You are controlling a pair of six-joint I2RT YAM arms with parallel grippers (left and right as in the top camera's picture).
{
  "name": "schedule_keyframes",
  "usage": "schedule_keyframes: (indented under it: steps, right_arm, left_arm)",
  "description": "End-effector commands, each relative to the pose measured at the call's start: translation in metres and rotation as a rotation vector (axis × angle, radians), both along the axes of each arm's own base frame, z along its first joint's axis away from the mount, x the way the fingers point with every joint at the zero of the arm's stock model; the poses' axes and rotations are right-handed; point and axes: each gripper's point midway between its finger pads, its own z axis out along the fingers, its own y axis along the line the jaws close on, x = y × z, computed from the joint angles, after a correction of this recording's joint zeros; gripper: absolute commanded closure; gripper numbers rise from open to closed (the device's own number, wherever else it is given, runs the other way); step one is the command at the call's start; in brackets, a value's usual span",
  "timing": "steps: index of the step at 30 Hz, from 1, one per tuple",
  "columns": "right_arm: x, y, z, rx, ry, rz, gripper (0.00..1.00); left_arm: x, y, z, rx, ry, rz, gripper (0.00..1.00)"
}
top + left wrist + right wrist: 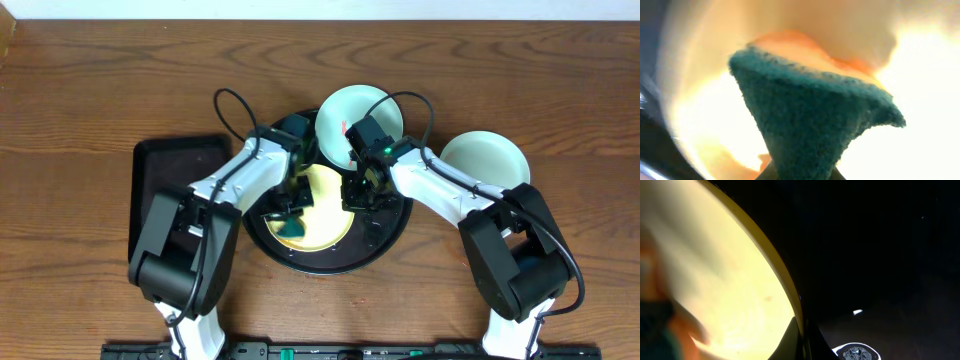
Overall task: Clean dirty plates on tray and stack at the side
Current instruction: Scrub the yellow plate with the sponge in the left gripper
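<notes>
Scrubbing seemingly midway: yellow plate (325,210) lies in the tray (390,235), left gripper (290,212) clamped on green sponge (295,232) against it, right gripper (358,195) pinching its rim; right mint plate (485,160) sits off-tray, set aside, far mint plate (355,112), red-marked, waits at tray's far rim.

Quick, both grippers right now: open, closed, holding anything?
Left gripper: closed on the green sponge.
Right gripper: closed on the yellow plate rim.

The plate (325,205) is pale yellow, the tray (385,237) black, the sponge (815,125) teal.
</notes>
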Motion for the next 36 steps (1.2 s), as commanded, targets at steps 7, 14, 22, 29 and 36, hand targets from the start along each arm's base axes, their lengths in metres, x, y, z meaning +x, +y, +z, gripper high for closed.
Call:
schedule_keyframes:
  steps: [7,14,22,29,36]
  right_arm:
    - [0.002,-0.005,-0.010,-0.027,0.006,0.004,0.99]
    - [0.002,-0.005,-0.010,-0.027,0.006,0.004,0.99]
    - [0.002,-0.005,-0.010,-0.027,0.005,0.008,0.99]
    - [0.002,-0.005,-0.010,-0.026,0.005,0.008,0.99]
    - [0.002,-0.005,-0.010,-0.027,0.004,0.010,0.99]
  left_arm:
    - [0.001,-0.008,-0.008,0.153,-0.098,0.046,0.93]
    - [0.041,0.013,-0.008,0.161,-0.217,0.136,0.92]
    - [0.031,0.065,-0.004,0.310,-0.154,0.192,0.92]
    - [-0.004,0.028,-0.005,0.147,0.003,0.028,0.93]
    - [0.001,-0.031,-0.009,-0.020,-0.069,-0.067,0.93]
